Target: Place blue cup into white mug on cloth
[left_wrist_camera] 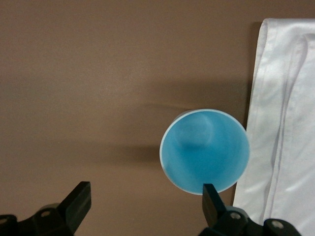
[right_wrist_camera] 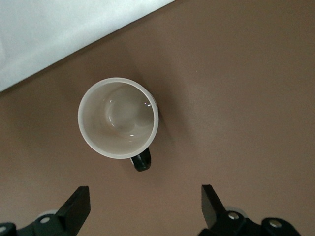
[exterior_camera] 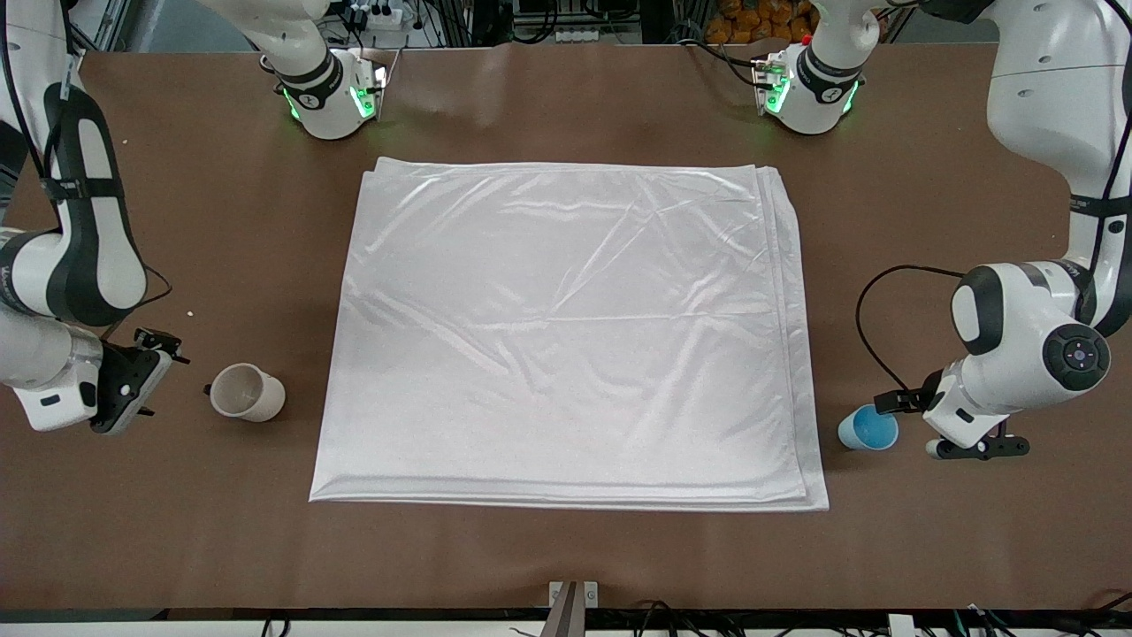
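- A brown table (exterior_camera: 566, 548) fills the front view, with the two arm bases glowing green along its top edge and cables and clutter past the table's edge.
- No brand, label or writing can be read on the cups, the cloth or the arms.
- The right gripper (exterior_camera: 146, 376) sits low at the right arm's end of the table, just beside the white mug (exterior_camera: 248, 392). In the right wrist view its black fingers (right_wrist_camera: 74, 206) stand wide apart with nothing between them, and the mug lies apart from them.
- The white mug stands upright on the bare table, near the cloth's edge but not on it. It is off-white with a cream inside, and its small black handle (right_wrist_camera: 141, 161) points toward the right gripper.
- The cloth (exterior_camera: 566, 336) lies flat in the middle of the table: large, nearly square, shiny white, softly wrinkled, with layered folded edges showing toward the left arm's end.
- The blue cup (exterior_camera: 868, 430) stands upright on the bare table just beside the cloth's layered edge, light blue outside, brighter blue inside, with no handle.
- The left gripper (exterior_camera: 977, 447) is low beside the blue cup. Its fingers (left_wrist_camera: 212, 199) are spread apart and empty; in the left wrist view one fingertip overlaps the cup's rim.
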You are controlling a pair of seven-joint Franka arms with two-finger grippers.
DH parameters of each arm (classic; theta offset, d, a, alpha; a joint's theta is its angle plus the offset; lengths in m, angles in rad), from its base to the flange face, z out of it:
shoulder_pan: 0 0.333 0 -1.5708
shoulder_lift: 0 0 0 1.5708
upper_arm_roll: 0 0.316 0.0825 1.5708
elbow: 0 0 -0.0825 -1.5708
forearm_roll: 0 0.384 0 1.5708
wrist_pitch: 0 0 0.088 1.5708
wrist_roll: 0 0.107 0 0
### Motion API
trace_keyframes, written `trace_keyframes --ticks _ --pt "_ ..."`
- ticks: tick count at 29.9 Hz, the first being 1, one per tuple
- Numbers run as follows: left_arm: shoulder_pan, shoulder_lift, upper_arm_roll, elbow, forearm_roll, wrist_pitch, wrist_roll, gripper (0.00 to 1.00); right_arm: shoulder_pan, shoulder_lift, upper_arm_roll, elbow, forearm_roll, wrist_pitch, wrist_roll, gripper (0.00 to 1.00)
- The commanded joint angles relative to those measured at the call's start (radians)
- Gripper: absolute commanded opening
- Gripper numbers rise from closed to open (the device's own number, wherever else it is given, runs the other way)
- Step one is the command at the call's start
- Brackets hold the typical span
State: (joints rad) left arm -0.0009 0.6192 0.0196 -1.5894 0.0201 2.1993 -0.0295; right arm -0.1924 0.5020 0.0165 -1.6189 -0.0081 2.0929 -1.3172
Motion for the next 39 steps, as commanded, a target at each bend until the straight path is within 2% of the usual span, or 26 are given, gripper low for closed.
trace_keyframes --ticks 1,8,12,20,29,37,39 --pt "-0.001 0.053 -0.001 0.074 0.012 -0.009 0.016 1.0 -0.021 0.052 0.003 0.008 -0.018 0.076 -0.198 1.0" --pt "-0.001 0.071 0.0 0.086 0.012 -0.009 0.022 0.98 -0.021 0.082 0.003 0.013 -0.023 0.11 -0.318 1.0" --pt "-0.001 0.079 0.0 0.086 0.012 -0.009 0.031 0.93 -0.025 0.098 0.003 0.011 -0.021 0.136 -0.394 1.0" --pt "0.007 0.102 -0.001 0.086 0.011 0.025 0.048 0.59 -0.036 0.118 0.003 0.005 -0.018 0.164 -0.494 1.0" --pt "0.006 0.106 -0.003 0.085 0.011 0.028 0.049 0.33 -0.033 0.116 0.005 -0.032 -0.015 0.156 -0.497 1.0" --pt "0.001 0.106 -0.003 0.085 0.012 0.028 0.049 0.0 -0.035 0.115 0.005 -0.078 -0.006 0.174 -0.487 1.0" --pt "0.001 0.106 -0.003 0.085 0.012 0.028 0.049 0.0 -0.039 0.11 0.005 -0.101 0.0 0.2 -0.485 1.0"
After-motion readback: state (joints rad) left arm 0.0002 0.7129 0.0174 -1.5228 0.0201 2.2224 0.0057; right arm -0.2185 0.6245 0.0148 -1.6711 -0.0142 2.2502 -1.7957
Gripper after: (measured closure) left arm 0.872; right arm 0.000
